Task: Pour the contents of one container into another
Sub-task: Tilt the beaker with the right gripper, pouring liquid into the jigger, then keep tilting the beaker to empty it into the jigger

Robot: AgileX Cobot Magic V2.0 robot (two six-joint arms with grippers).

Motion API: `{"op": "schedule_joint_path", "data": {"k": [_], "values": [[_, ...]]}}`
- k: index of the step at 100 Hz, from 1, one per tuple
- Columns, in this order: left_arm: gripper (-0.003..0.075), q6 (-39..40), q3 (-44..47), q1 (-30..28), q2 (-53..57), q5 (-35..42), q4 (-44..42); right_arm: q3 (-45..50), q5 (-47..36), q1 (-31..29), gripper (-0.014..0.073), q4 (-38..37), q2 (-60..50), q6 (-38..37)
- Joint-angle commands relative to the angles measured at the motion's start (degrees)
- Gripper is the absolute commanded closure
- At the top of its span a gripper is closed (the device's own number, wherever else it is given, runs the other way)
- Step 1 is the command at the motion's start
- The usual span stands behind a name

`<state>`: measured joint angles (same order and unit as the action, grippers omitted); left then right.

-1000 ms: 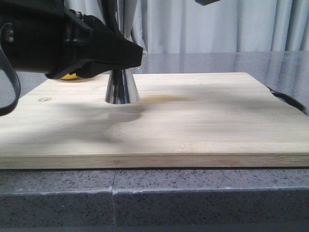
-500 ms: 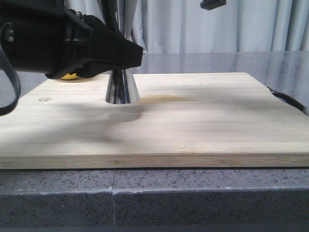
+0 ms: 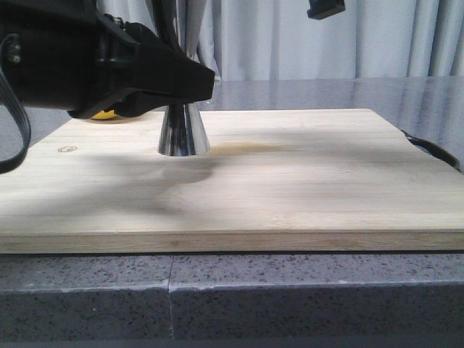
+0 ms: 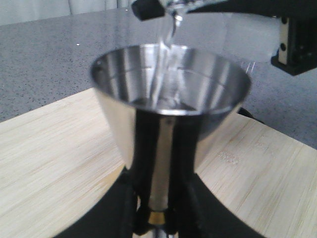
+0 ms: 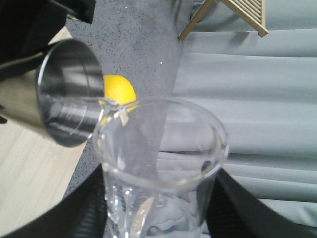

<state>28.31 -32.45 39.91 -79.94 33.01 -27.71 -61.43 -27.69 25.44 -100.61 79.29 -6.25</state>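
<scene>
Pouring looks to be under way, as I read it. From the front view, my left gripper (image 3: 190, 85) sits level with the waist of the steel jigger (image 3: 183, 134), which stands upright on the bamboo board (image 3: 290, 181), left of its middle. Only a dark scrap of the right arm (image 3: 325, 9) shows at the top edge, so I cannot see the glass from here. A bit of yellow peeks out under the left arm.

On the left wrist view, the fingers (image 4: 181, 148) are narrowed around the jigger's neck just above the gold band (image 4: 158, 217), one on each side and touching it. A clear stream (image 4: 166, 59) falls from above into the upper cup (image 4: 171, 79), landing well inside the rim.

On the right wrist view, the glass beaker (image 5: 158, 168) is gripped between the two pads (image 5: 233, 208) low on its body and tipped, its spout (image 5: 113, 104) over the jigger's open mouth (image 5: 69, 94). Some liquid seems left in the bottom. A lemon (image 5: 119, 90) lies beyond on the grey counter.

My judgement: the beaker is light, smooth and breakable, so I would hold the straight wall firmly but without squeezing hard. The jigger is stiff, polished and top-heavy on its narrow foot; the waist is the sensible place to steady it.
</scene>
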Motion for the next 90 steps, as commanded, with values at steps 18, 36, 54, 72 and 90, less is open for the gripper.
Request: {"op": "schedule_joint_path", "data": {"k": [18, 36, 54, 72, 90], "values": [[0.0739, 0.4, -1.8, 0.6, 1.7, 4.5, 1.0, -2.0, -0.1, 0.1, 0.0315, 1.4, -2.5, 1.2], [0.0739, 0.4, -1.8, 0.6, 1.7, 4.5, 1.0, -2.0, -0.1, 0.1, 0.0315, 1.4, -2.5, 2.4], [0.0739, 0.4, -1.8, 0.6, 1.7, 4.5, 1.0, -2.0, -0.1, 0.1, 0.0315, 1.4, -2.5, 2.4], [0.0739, 0.4, -1.8, 0.6, 1.7, 4.5, 1.0, -2.3, -0.1, 0.1, 0.0315, 1.4, -2.5, 2.6], [0.0739, 0.4, -1.8, 0.6, 1.7, 4.5, 1.0, -3.0, -0.1, 0.1, 0.0315, 1.1, -2.5, 2.6]]}}
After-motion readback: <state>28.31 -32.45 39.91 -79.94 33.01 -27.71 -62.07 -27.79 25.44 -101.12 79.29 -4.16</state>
